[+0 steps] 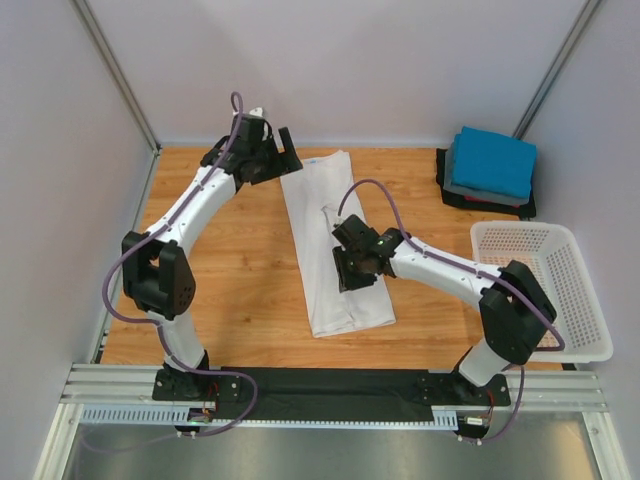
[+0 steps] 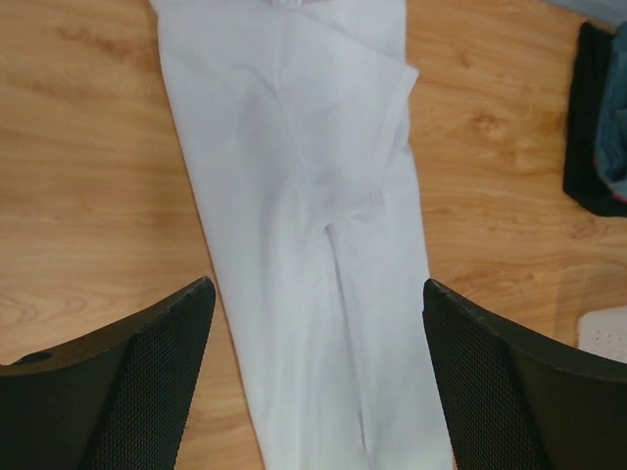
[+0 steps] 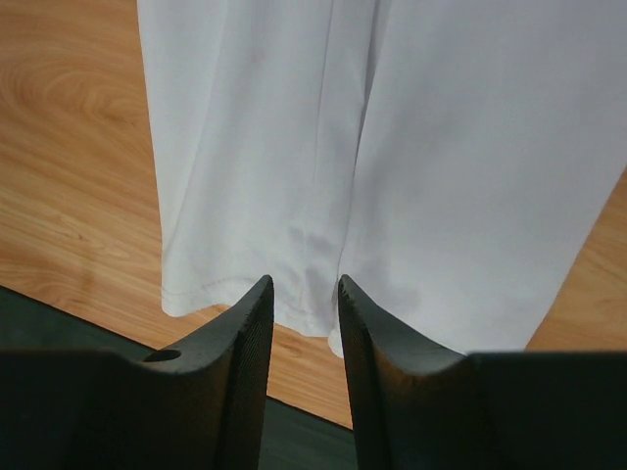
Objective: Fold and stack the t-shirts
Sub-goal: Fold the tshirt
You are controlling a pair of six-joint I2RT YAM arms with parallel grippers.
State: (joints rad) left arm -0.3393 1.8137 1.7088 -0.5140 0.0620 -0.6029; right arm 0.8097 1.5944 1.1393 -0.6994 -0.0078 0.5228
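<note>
My left claw (image 2: 318,289) hangs above the long white cloth t-shirt (image 2: 294,147), over the shirt's far end. Its two black fingers (image 2: 147,372) are spread wide. It holds nothing.

My right claw (image 3: 304,284) is over the same shirt, down by the near hem. Its fingers (image 3: 245,362) are almost together, with only a thin gap between them. I see the hem through that gap. The tips look to be just above the cloth and have hold of nothing.

The white shirt is folded into a long strip. It lies flat on the brown wooden table (image 1: 230,270), and one short sleeve is folded over on top of it.

Well off to the right of the shirt's far end sits a neat pile of folded shirts: a bright blue t-shirt (image 1: 492,160) on top, a grey one (image 1: 480,192) under it, and a black one (image 1: 448,190) at the bottom.

To the right of the shirt's near end stands a white plastic basket with holes (image 1: 520,228).
</note>
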